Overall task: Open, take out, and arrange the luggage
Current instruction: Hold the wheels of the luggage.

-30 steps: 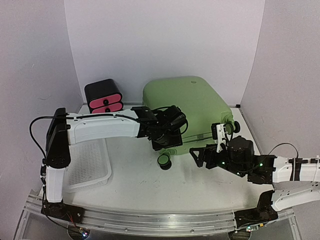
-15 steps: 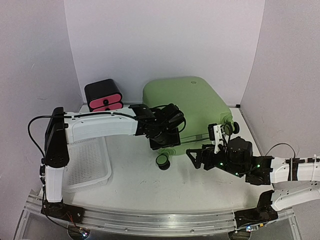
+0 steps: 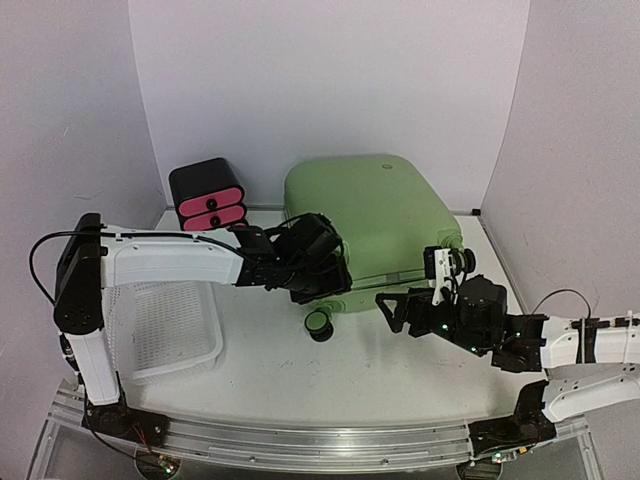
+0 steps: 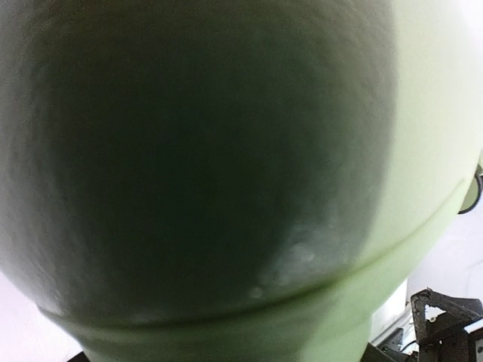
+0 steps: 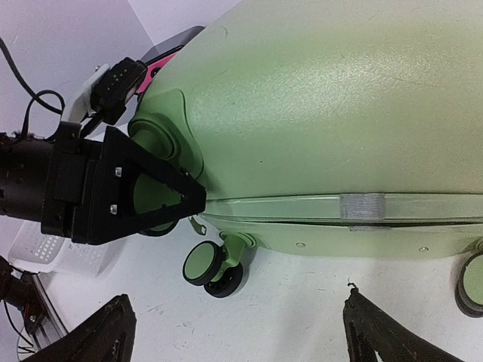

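The light-green luggage (image 3: 375, 205) lies flat at the back middle of the table, lid up and seam closed. My left gripper (image 3: 322, 278) is clamped across its near-left corner. One of its black fingers (image 5: 151, 194) crosses the corner above a wheel (image 5: 207, 265). The left wrist view is filled by blurred green luggage (image 4: 226, 151), and the fingers are hidden there. My right gripper (image 3: 398, 310) hovers open in front of the luggage's (image 5: 324, 113) near side. In the right wrist view the right gripper (image 5: 235, 317) has only bare table between its fingers.
A black drawer box with pink fronts (image 3: 207, 193) stands left of the luggage at the back. A white perforated basket (image 3: 175, 330) sits at the near left, under the left arm. Walls close in on the table's left, back and right.
My left arm has drawn back to the left, and the luggage's near-left corner and wheel have shifted left with it. The right gripper has stayed in front of the luggage, spreading slightly.
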Motion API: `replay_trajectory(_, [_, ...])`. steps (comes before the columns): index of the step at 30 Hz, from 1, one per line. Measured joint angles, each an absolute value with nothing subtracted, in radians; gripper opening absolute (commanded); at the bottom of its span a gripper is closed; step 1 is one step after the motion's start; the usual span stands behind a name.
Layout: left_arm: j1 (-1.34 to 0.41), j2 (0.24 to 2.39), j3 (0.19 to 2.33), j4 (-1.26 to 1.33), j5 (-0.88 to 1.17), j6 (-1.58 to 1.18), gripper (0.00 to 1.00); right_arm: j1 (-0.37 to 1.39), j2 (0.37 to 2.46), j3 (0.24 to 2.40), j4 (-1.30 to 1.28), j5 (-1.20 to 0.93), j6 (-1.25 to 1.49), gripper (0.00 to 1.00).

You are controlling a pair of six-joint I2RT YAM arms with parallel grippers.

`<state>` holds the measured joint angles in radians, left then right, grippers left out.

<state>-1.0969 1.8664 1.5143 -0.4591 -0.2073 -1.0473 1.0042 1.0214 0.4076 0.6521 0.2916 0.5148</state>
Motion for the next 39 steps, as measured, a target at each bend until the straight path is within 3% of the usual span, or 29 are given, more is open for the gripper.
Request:
replay_trajectory(2, [-1.094,1.854,1.482,-0.416,-0.195,-1.049,0.07,1.004,1.009,0.400,0.651,0.300,0.525,0.91])
replay_trajectory(5, [-1.089,1.829,1.428,-0.347,-0.177,-1.053,0.28,1.004,0.984,0.396,0.651,0.290,0.516,0.92])
replay_trajectory(8, [-1.085,1.811,1.396,-0.320,-0.168,-1.053,0.43,1.004,0.958,0.396,0.651,0.272,0.500,0.92])
replay_trajectory(16, [-1.081,1.798,1.374,-0.302,-0.152,-1.055,0.64,1.004,0.923,0.379,0.658,0.248,0.467,0.92])
replay_trajectory(21, [-1.079,1.798,1.372,-0.295,-0.149,-1.065,0.68,1.004,0.923,0.379,0.659,0.235,0.460,0.91])
replay_trajectory(25, [-1.079,1.794,1.367,-0.291,-0.149,-1.077,0.64,1.004,0.924,0.379,0.659,0.224,0.458,0.91])
replay_trajectory(30, [-1.077,1.777,1.357,-0.286,-0.141,-1.069,0.98,1.004,0.924,0.379,0.659,0.221,0.455,0.91])
replay_trajectory(39, [-1.065,1.651,1.344,-0.321,-0.158,-1.070,0.99,1.004,0.940,0.379,0.661,0.219,0.442,0.91])
